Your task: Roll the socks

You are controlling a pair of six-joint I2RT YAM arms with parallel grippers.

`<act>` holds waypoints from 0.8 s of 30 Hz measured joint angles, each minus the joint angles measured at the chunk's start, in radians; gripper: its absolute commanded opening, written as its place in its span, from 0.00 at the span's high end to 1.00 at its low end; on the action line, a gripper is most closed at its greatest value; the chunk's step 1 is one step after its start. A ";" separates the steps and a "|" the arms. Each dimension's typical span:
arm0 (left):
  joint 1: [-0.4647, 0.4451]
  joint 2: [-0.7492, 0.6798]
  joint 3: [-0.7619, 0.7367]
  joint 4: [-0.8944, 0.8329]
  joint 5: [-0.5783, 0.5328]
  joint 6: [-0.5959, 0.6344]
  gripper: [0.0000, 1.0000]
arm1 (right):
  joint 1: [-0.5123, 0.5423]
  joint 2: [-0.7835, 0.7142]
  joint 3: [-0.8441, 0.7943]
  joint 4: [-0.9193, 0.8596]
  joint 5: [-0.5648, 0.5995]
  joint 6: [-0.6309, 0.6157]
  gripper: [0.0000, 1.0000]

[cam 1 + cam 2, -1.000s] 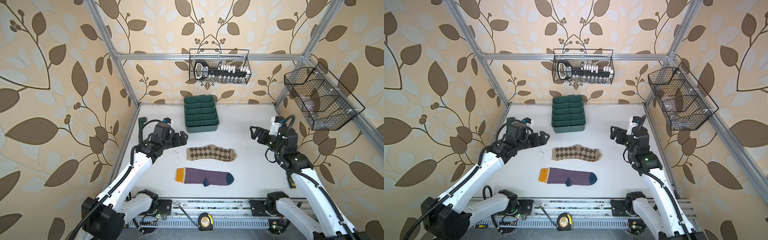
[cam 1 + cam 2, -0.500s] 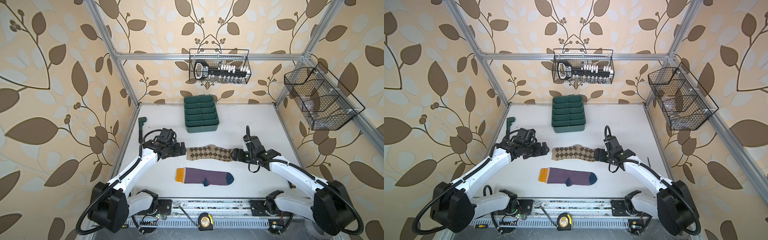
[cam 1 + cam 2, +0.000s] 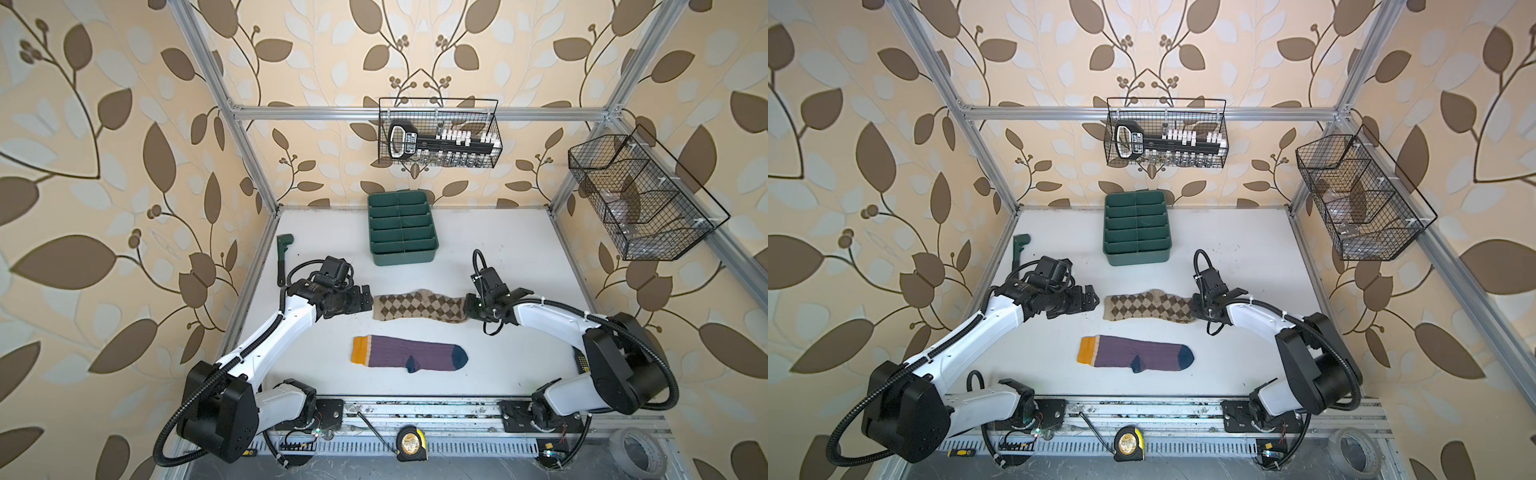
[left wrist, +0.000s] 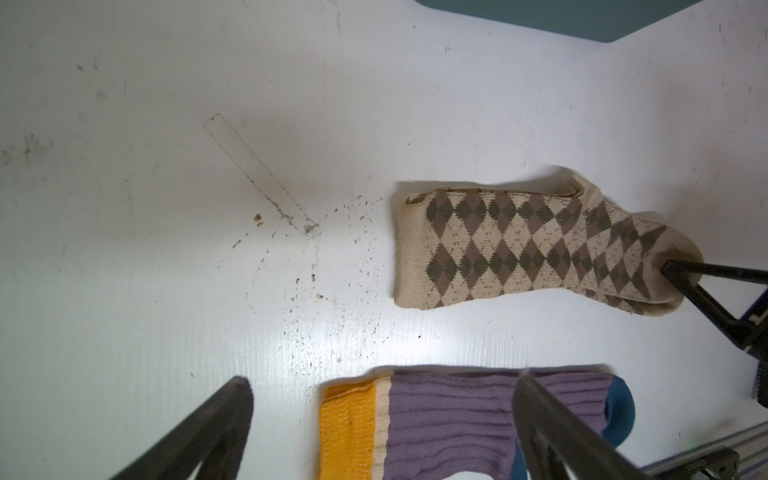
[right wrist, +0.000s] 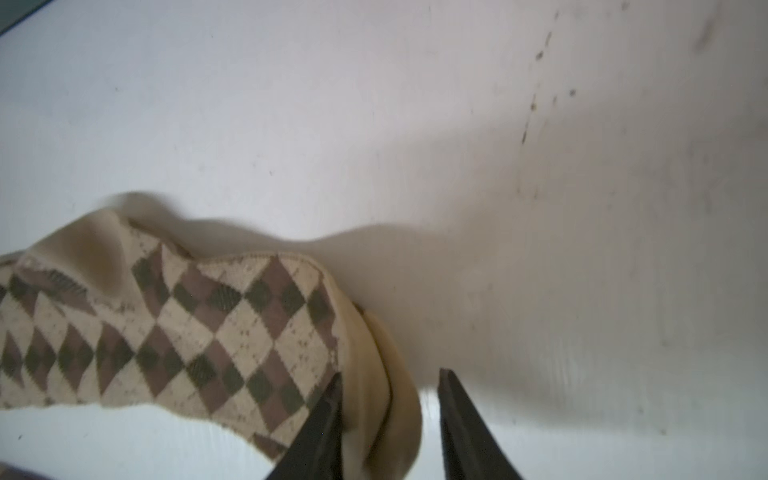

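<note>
The beige sock with brown argyle diamonds (image 3: 417, 307) (image 3: 1148, 307) lies flat mid-table, cuff to the left. Nearer the front lies the purple ribbed sock (image 3: 409, 354) (image 3: 1136, 353), with a mustard cuff and navy toe. My left gripper (image 3: 365, 301) (image 3: 1092, 297) is open just left of the argyle cuff, holding nothing. In the left wrist view both socks show, argyle (image 4: 519, 245) and purple (image 4: 449, 424). My right gripper (image 3: 467, 307) (image 5: 388, 390) has narrowed around the argyle toe (image 5: 374, 399). One finger touches the cloth; a strip of table shows beside the other.
A green divided tray (image 3: 401, 228) stands at the back middle. A green tool (image 3: 284, 257) lies along the left edge. Wire baskets hang on the back wall (image 3: 438, 133) and right wall (image 3: 640, 199). A tape measure (image 3: 411, 442) sits on the front rail.
The right arm swung in from the right side down to the argyle toe and its jaws narrowed around it. The left gripper dropped toward the argyle cuff and stayed open.
</note>
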 measured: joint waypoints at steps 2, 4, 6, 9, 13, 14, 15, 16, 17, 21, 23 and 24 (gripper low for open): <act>0.000 0.000 0.000 0.000 0.001 0.000 0.01 | 0.000 0.055 0.049 0.001 0.024 -0.019 0.78; 0.000 0.000 0.000 -0.002 0.001 0.003 0.01 | 0.000 0.111 0.098 0.001 0.049 -0.037 0.84; 0.000 0.000 0.000 -0.005 0.000 0.007 0.01 | -0.005 0.158 0.138 0.001 0.066 -0.056 0.88; 0.000 0.000 0.000 -0.013 -0.001 0.011 0.01 | -0.017 0.233 0.214 -0.007 0.082 -0.086 0.97; 0.000 0.000 0.000 -0.021 -0.011 0.013 0.01 | -0.035 0.290 0.314 -0.020 0.096 -0.140 0.92; 0.000 0.000 0.000 -0.021 -0.014 0.013 0.01 | -0.037 0.291 0.332 -0.027 0.099 -0.156 0.86; 0.000 0.000 0.000 -0.022 -0.016 0.014 0.01 | -0.038 0.291 0.359 -0.034 0.105 -0.175 0.73; 0.000 0.000 0.000 -0.022 -0.018 0.014 0.01 | -0.039 0.291 0.381 -0.042 0.109 -0.191 0.58; 0.000 0.000 0.000 -0.022 -0.019 0.014 0.01 | -0.039 0.291 0.401 -0.046 0.116 -0.203 0.41; 0.000 0.000 0.000 -0.023 -0.019 0.014 0.01 | -0.039 0.254 0.407 -0.062 0.132 -0.250 0.13; 0.000 0.000 0.000 -0.023 -0.019 0.014 0.01 | -0.039 0.219 0.380 -0.071 0.137 -0.252 0.10; 0.000 0.000 0.000 -0.023 -0.019 0.014 0.01 | -0.042 0.194 0.359 -0.073 0.133 -0.248 0.10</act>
